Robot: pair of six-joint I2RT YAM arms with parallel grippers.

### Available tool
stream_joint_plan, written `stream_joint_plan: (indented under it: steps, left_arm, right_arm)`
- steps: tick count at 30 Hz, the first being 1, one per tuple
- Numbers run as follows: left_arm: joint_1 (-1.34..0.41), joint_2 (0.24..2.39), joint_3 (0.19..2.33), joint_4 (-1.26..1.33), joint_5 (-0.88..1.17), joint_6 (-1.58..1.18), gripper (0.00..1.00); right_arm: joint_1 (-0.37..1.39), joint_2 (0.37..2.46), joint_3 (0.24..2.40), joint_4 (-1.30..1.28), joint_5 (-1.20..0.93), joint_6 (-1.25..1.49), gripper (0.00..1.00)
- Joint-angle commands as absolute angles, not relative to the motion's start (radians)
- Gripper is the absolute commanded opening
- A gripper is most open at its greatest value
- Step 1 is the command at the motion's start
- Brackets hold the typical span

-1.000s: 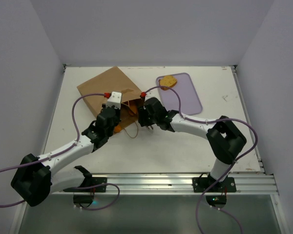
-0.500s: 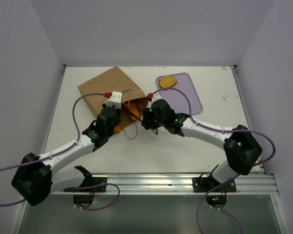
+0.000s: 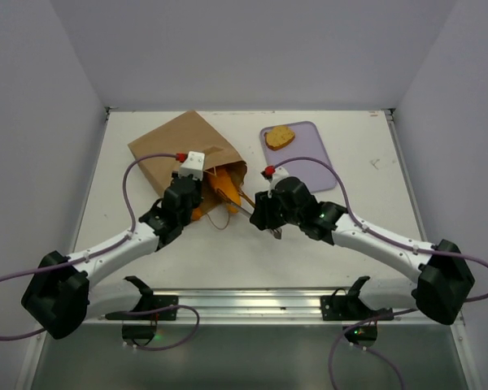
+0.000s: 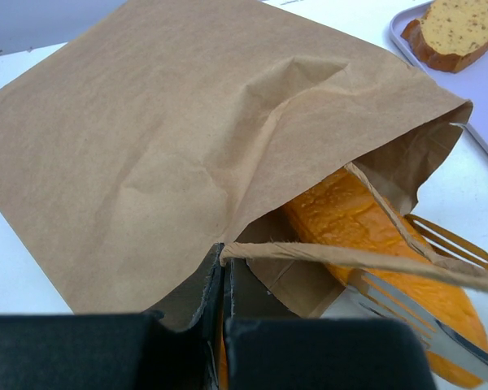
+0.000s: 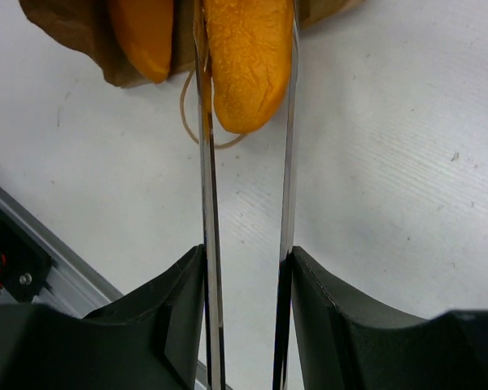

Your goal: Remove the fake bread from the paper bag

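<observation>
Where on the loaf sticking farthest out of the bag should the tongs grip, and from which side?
Grip the loaf on its two long flanks near the exposed rounded end, coming in lengthwise from the paper bag's open mouth. Only that end is clear of paper, and the tongs in the right tool straddle it.

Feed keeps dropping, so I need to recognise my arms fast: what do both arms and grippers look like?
Both match: white tubular links joined by chunky black joint housings, a purple cable looping along each. The left arm and right arm each carry a white block with a red tip at the wrist. The left gripper and right gripper have matte black fingers.
</observation>
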State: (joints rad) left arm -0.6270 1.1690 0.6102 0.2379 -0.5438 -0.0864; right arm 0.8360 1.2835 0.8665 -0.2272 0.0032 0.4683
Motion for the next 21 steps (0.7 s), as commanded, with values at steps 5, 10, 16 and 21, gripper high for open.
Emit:
stream_joint_plan:
  steps: [5,10,16,21]
  left_arm:
    - [-0.624,1.183,0.644,0.267,-0.6,-0.117,0.0]
    - [-0.623,1.198,0.644,0.278,-0.621,-0.126,0.0]
    - [-0.612,1.235,0.67,0.255,-0.624,-0.15,0.0]
    - [-0.609,1.233,0.672,0.247,-0.62,-0.155,0.0]
  right_arm:
    - [0.839,1.114,0.833,-0.32,-0.041,0.457,0.35]
    - [0.839,1.033,0.824,-0.432,-0.078,0.453,0.35]
    - [0.839,0.89,0.77,-0.541,-0.083,0.488,0.35]
    - [0.839,0.763,0.713,-0.613,-0.069,0.523,0.35]
